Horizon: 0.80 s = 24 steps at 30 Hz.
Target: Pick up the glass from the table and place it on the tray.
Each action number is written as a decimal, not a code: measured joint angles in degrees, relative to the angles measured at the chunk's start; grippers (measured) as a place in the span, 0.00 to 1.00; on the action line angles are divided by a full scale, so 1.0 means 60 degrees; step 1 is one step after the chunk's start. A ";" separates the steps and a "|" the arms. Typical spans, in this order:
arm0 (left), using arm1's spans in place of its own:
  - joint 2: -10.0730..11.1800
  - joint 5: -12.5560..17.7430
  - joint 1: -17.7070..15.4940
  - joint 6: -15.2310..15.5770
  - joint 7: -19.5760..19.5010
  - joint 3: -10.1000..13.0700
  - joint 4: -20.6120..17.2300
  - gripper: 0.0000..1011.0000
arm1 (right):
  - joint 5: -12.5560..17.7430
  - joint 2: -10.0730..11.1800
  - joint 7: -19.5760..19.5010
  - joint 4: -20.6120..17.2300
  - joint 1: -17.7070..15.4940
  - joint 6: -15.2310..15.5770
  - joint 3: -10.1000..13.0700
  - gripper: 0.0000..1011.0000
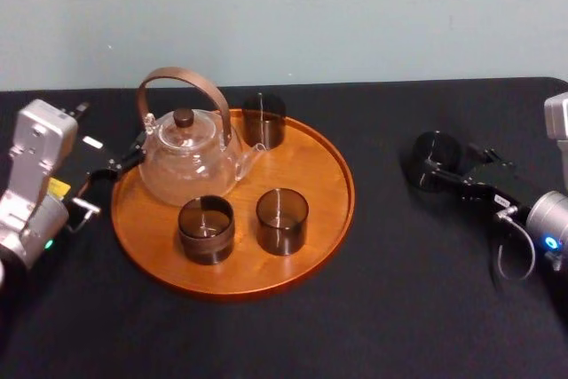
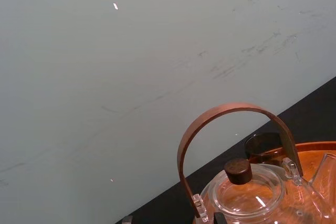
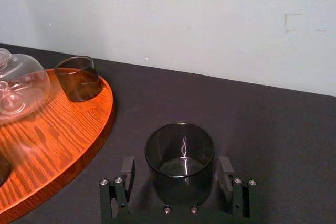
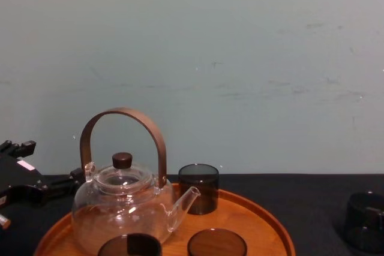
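A dark smoked glass (image 1: 437, 155) stands upright on the black table (image 1: 399, 308), well to the right of the round wooden tray (image 1: 330, 212). My right gripper (image 1: 441, 167) is open around it. In the right wrist view the glass (image 3: 179, 157) sits between the two fingers (image 3: 126, 171), with a small gap on each side. It also shows at the chest view's lower right corner (image 4: 364, 220). My left gripper (image 1: 120, 161) rests open at the tray's left rim, beside the teapot.
On the tray stand a glass teapot (image 1: 188, 161) with a brown arched handle and three dark glasses (image 1: 264, 119), (image 1: 206, 229), (image 1: 282, 220). The tray's right edge is bare wood. A pale blue-green wall (image 4: 240, 58) backs the table.
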 joint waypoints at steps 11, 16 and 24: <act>0.0000 0.0000 0.0000 0.0000 0.0000 0.0001 0.0000 0.99 | -0.0121 -0.0091 0.0108 0.0232 0.0214 0.0040 -0.0098 0.99; 0.0000 0.0000 0.0000 0.0000 0.0000 0.0001 0.0000 0.99 | -0.0180 -0.0152 0.0188 0.0380 0.0344 -0.0003 -0.0165 0.99; 0.0000 0.0000 0.0000 0.0000 0.0000 0.0001 0.0000 0.99 | -0.0297 -0.0279 0.0252 0.0738 0.0634 -0.0059 -0.0263 0.99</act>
